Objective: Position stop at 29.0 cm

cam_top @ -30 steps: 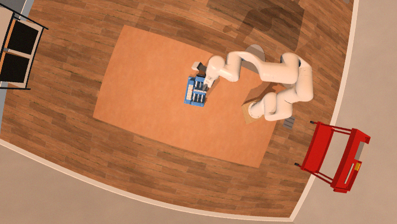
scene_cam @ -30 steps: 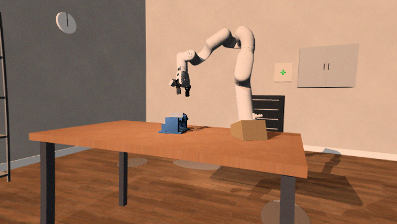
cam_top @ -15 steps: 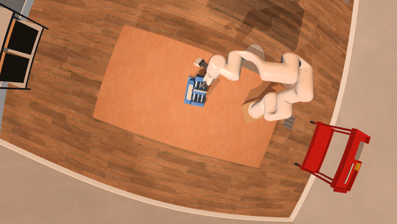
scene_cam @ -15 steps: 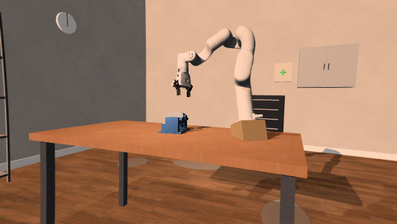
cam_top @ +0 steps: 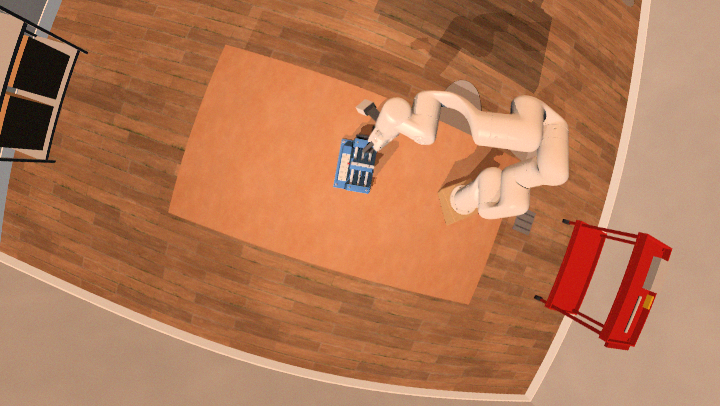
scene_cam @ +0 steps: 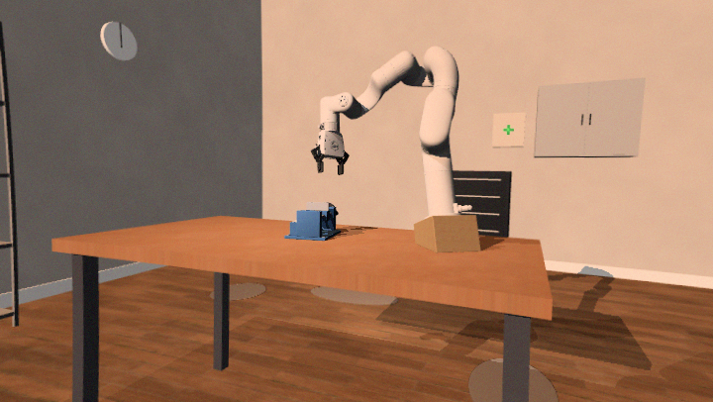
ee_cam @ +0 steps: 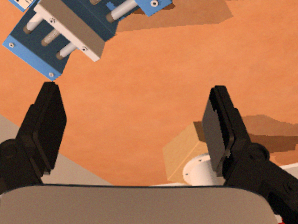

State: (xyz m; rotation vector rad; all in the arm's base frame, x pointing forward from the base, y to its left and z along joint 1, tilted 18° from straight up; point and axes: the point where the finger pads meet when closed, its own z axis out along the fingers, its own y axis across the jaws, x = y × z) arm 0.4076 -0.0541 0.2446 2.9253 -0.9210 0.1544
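Observation:
A blue stop fixture (cam_top: 347, 174) (scene_cam: 305, 224) sits on the orange table (cam_top: 262, 126) (scene_cam: 250, 250) (ee_cam: 147, 63). My gripper (cam_top: 369, 147) (scene_cam: 330, 166) (ee_cam: 134, 102) is open and empty. It hangs well above the fixture's handwheel end and touches nothing.
The arm's tan base box (cam_top: 450, 209) (scene_cam: 447, 233) stands on the table to the right of the fixture. A red cart (cam_top: 605, 282) and a black shelf (cam_top: 30, 95) stand on the floor away from the table. A dark chair (scene_cam: 486, 199) is behind the base.

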